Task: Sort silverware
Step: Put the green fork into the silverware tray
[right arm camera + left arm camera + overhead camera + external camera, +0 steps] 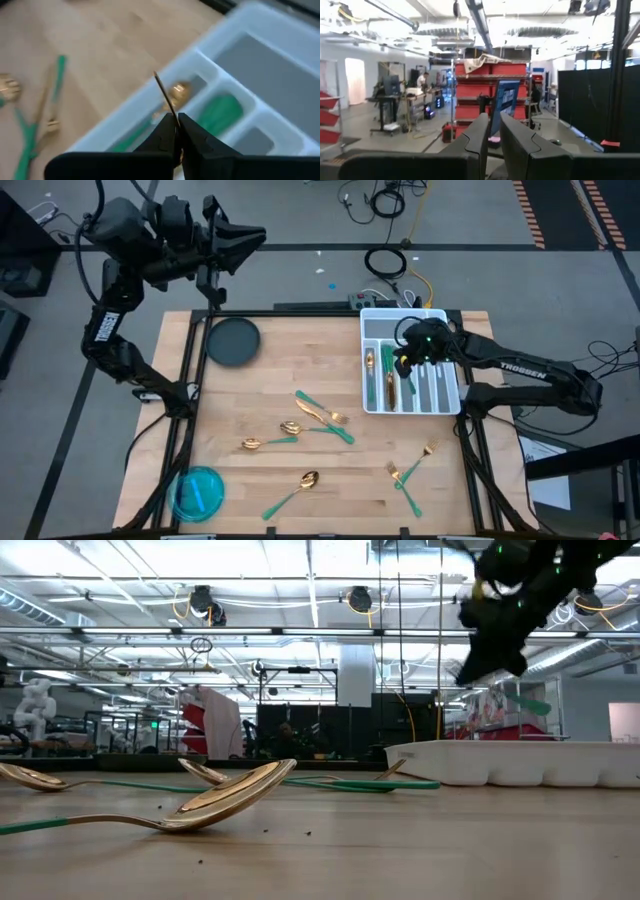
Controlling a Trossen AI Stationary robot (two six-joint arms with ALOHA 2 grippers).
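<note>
Right wrist view, right gripper [176, 131] pinching knife [164, 98] (over tray [260, 35])

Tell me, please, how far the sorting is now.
Partly done: some gold-headed, green-handled cutlery already lies in the white divided tray. The right tool, above the tray, pinches a thin piece. Several spoons and forks remain on the wooden table. The left tool waits raised.

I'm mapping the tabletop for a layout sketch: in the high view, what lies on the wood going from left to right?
Blue bowl → dark round plate → spoon → green-handled spoon → fork, knife and spoon → fork pair → white divided tray, with the right hand over it.
</note>
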